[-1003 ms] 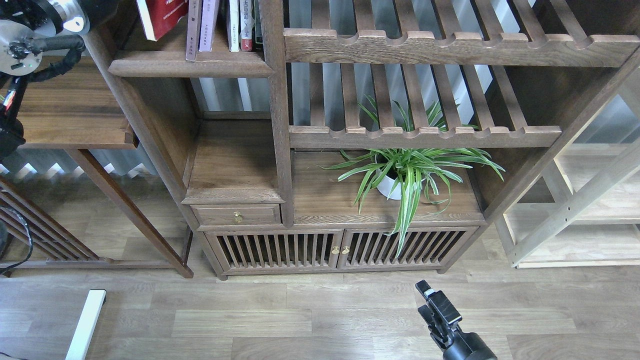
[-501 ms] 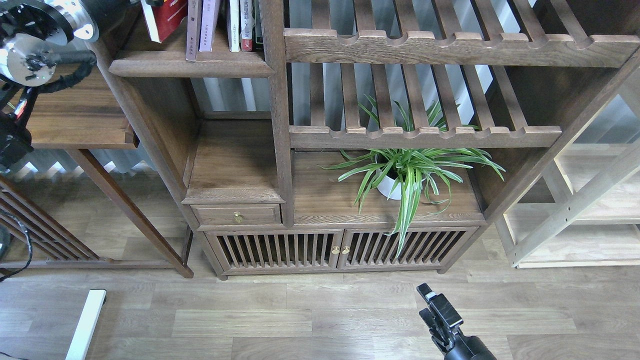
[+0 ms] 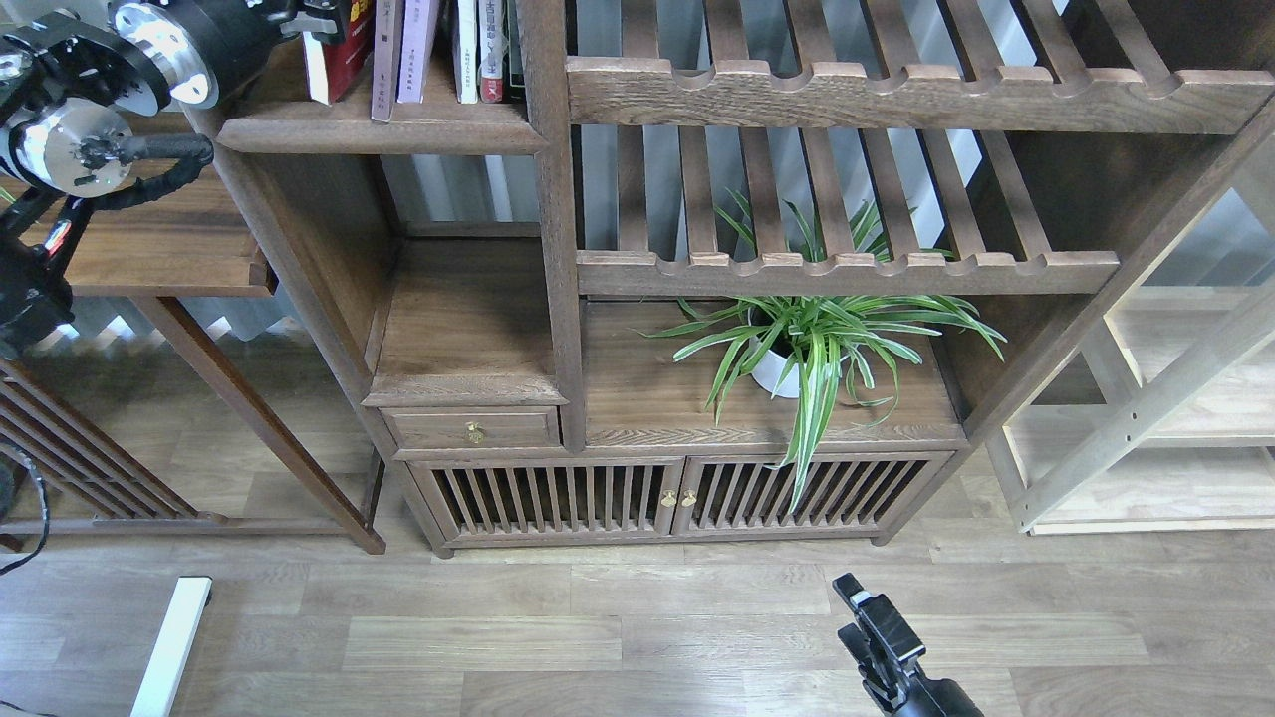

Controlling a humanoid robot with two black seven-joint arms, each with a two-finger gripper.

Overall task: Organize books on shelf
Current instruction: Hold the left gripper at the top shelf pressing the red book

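**Now at the top shelf: left arm beside the red book**

Up at the top left, the left gripper (image 3: 321, 14) reaches in at the shelf (image 3: 379, 129), right against the red book (image 3: 334, 60). Its fingers are dark and partly cut off by the frame edge, so whether they are spread or clamped on the cover I cannot tell. The red book stands at the left end of the row, leaning slightly, its white page block facing out. Just to its right stand a maroon-spined book (image 3: 384, 60) and a pale lavender book (image 3: 416, 50), then a few thin volumes (image 3: 478, 50) against the upright post.

The right gripper (image 3: 877, 622) hangs low over the floor, well apart from the bookcase; its fingers look drawn together on nothing.

These paperbacks are probably light and fairly stiff when closed, but the covers are likely smooth, and a one-sided push could tip the book or fan it open. The safest hold is likely across the thickness near the spine, both covers pinched together. The thin neighbours could topple if nudged.
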